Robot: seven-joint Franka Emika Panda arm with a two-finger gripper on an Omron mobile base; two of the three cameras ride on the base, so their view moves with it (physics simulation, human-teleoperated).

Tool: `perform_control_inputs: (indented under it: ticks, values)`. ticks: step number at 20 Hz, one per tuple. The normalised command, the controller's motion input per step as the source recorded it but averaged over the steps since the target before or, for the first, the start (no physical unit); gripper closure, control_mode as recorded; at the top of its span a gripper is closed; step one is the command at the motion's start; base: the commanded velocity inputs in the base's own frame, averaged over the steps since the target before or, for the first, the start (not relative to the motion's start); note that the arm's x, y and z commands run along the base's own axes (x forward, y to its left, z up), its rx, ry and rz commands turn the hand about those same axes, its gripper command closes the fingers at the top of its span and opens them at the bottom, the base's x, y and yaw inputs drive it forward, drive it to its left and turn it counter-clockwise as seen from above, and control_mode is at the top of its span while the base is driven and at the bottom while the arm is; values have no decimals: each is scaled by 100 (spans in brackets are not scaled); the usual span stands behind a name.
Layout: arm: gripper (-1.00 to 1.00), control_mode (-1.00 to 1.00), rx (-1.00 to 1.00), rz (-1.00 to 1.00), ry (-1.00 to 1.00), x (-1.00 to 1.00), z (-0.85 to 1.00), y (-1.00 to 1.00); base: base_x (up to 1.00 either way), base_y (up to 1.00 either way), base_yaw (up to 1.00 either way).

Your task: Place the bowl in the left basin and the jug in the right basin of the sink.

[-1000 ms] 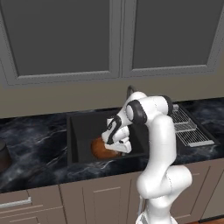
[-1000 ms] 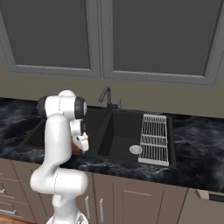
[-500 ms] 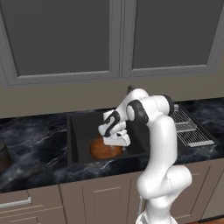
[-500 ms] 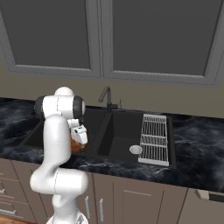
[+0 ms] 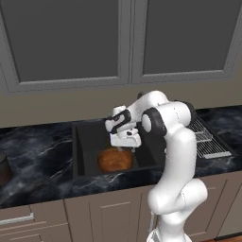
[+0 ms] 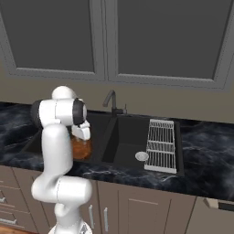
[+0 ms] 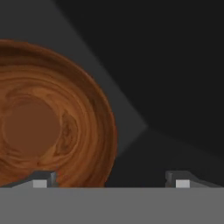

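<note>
One bowl [image 5: 115, 160] resting in the left basin [image 5: 87, 142], directly beneath the end effector [image 5: 125, 143], released with fingers spread wide. Jug [image 5: 4, 168] standing far left on the worktop [image 5: 38, 156], well apart, with a stretch of worktop between it and the left basin.

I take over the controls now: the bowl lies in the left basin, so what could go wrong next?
The open gripper hangs close above the bowl; one fingertip overlaps its rim, so lifting off askew might nudge it. The jug sits far left, near the counter's front edge; a hasty reach could knock it off.
</note>
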Motion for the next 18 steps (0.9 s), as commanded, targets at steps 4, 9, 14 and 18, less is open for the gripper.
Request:
perform_control_inputs:
  ticks: [4,9,14,18]
  values:
    - [-100,-100,1,7,1,-31,96,27,0,0,0]
    - [-100,-100,-1,10,0,-38,79,34,0,0,0]
    - [-100,-100,0,11,0,-75,67,4,0,0,0]
    - [-100,-100,0,15,0,-75,72,1,0,0,0]
